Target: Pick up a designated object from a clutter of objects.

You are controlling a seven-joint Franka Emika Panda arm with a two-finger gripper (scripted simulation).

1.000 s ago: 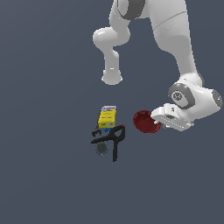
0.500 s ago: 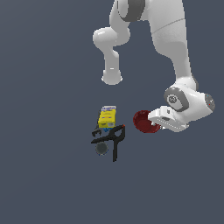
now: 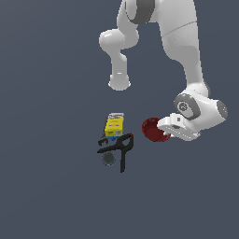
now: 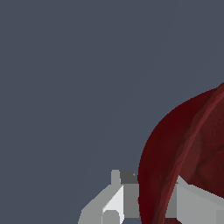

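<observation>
Red bowl (image 3: 155,129) low beside yellow box (image 3: 114,124) and black clamp (image 3: 117,145). Claw (image 4: 148,205) straddling bowl rim, one finger (image 4: 114,202) outside, one inside; grip unclear. Lift probably still ahead.

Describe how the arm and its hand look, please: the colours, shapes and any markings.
The arm is glossy white, built of thick rounded segments with dark grey joint rings. The hand has pale grey, blocky, angular fingers. No cables are visible, but small markings are.

Plain dark slate-grey floor (image 3: 46,196), flat even light, faint soft shadows
</observation>
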